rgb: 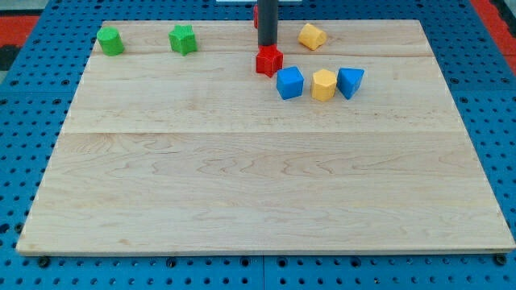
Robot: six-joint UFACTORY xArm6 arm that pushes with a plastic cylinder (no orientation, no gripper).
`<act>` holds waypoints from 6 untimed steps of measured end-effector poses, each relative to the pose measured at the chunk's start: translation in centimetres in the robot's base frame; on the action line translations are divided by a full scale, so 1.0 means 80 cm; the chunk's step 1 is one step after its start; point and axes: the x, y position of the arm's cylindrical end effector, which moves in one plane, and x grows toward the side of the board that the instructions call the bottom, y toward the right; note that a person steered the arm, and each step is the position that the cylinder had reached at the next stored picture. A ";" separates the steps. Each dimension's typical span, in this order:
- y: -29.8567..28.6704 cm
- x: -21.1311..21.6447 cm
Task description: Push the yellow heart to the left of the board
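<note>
The tip (pixel 267 43), a bare rod with no fingers, is positioned upper centre touching the red star (pixel 269 60), left of the yellow heart (pixel 312 36), which awaits repositioning.

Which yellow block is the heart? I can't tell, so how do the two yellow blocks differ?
The upper yellow block lies near the board's top edge, apart from other blocks; the lower yellow block sits between two blue blocks. The upper looks tilted, the lower upright. Both are yellow and right of my tip.
</note>
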 end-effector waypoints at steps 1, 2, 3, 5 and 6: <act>-0.003 0.026; -0.016 0.051; -0.028 0.094; 0.099 0.022; 0.179 -0.032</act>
